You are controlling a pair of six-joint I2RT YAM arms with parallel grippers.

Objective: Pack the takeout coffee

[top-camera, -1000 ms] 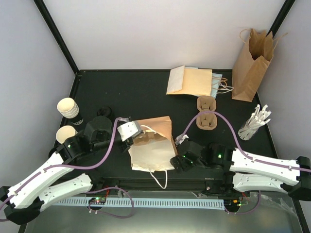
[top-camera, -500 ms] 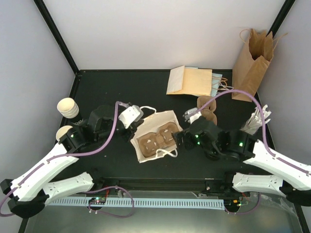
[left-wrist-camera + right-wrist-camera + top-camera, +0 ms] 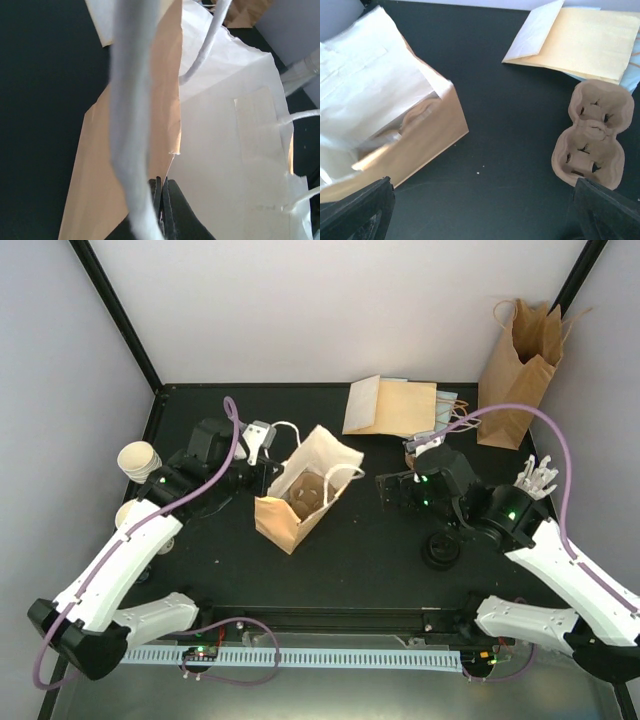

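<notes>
Two jobs are split here. The left gripper (image 3: pixel 162 187), pressed together on the rim of the paper bag (image 3: pixel 285 520), holds its mouth open. The right gripper (image 3: pixel 396 487) hovers spread wide and empty just right of the bag. A pulp carrier (image 3: pixel 306 492) sits inside.

The cups (image 3: pixel 140 461) stand at the table's (image 3: pixel 350 555) left edge, well apart from the bag, beyond the left arm (image 3: pixel 120 560). I'd judge this the bag-opening step. Next a cup must be fetched and lowered in.

Bare table lies near and right of the bag. The spare carrier (image 3: pixel 592 135) and flat bags (image 3: pixel 395 405) crowd the far side.
</notes>
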